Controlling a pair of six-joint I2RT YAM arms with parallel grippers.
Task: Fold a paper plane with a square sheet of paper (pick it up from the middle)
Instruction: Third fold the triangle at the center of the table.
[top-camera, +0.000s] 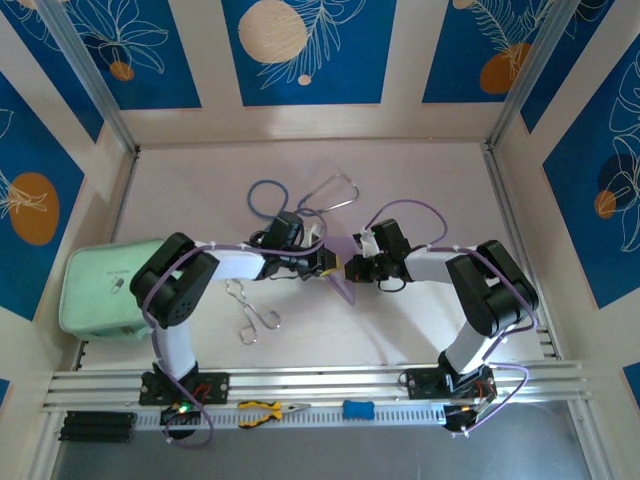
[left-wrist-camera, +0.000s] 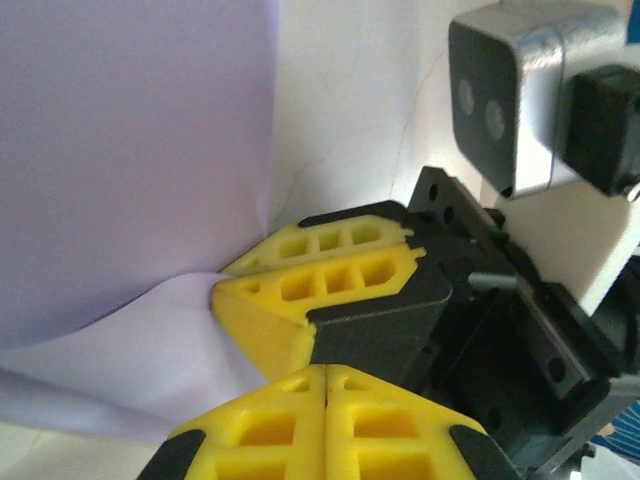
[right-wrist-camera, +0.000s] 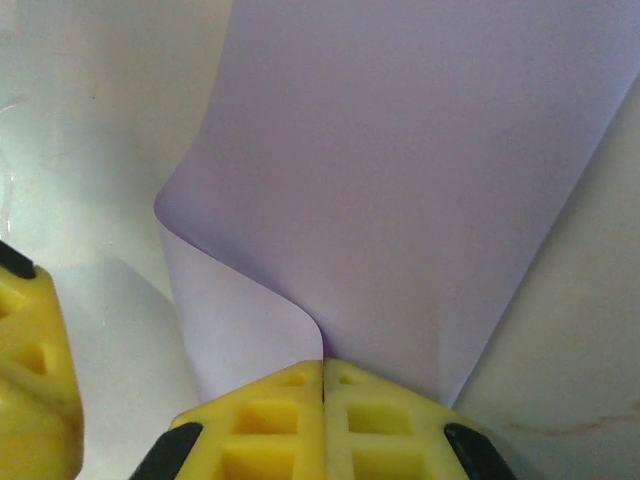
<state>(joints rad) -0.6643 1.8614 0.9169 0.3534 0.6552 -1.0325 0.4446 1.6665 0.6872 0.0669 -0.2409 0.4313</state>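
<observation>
Leftmost, a mint-green pouch (top-camera: 100, 288) lay at the edge of the surface (top-camera: 440, 195), with metal forceps (top-camera: 252, 312) near it and a stethoscope (top-camera: 300, 195) farther back. At the middle, the left tool (top-camera: 329, 263) had its yellow fingers (left-wrist-camera: 290, 425) pressed together just beside the square sheet of paper (top-camera: 346, 284); whether they pinched its edge I could not tell. The pale lilac sheet sat curled between the two nearly meeting tools. On its right, the right tool (top-camera: 353, 268) was clamped on the sheet, which rose from the seam of its fingers (right-wrist-camera: 280, 425) with one flap curling over
</observation>
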